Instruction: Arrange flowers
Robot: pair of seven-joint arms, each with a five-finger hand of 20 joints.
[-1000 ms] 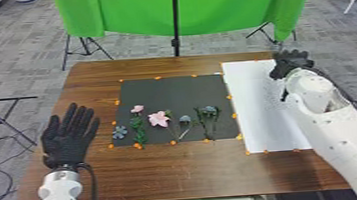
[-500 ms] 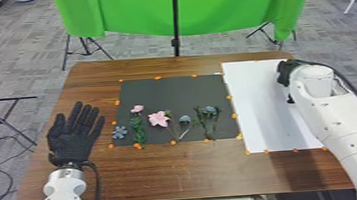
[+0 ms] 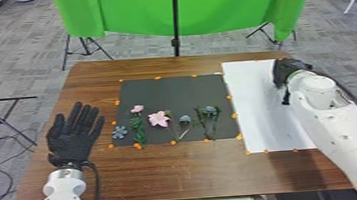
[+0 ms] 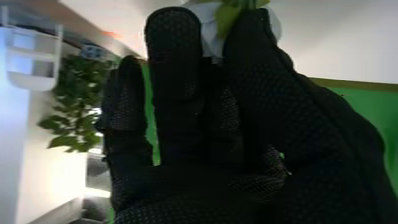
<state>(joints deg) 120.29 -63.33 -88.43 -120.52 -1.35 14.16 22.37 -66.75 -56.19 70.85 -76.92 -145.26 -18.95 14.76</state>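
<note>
Near left: one left hand [image 3: 69, 147], fingers apart. Next, on black mat [image 3: 161, 91]: two pink flowers [image 3: 159, 119], heads pointing far, long axes near-to-far; blue blooms [image 3: 209, 110], stems overlapping, count unclear. Farther, at white sheet [image 3: 250, 98]: one right hand [image 3: 289, 70], fingers clamped on pale flower [image 4: 211, 27], partly hidden, cut off, axis unclear.

Insp.: pale flower [image 4: 210, 31] partly hidden by R hand [image 3: 289, 69], cut off at wrist-view edge; type unclear. L arm [image 3: 61, 193] cut off, near edge.
</note>
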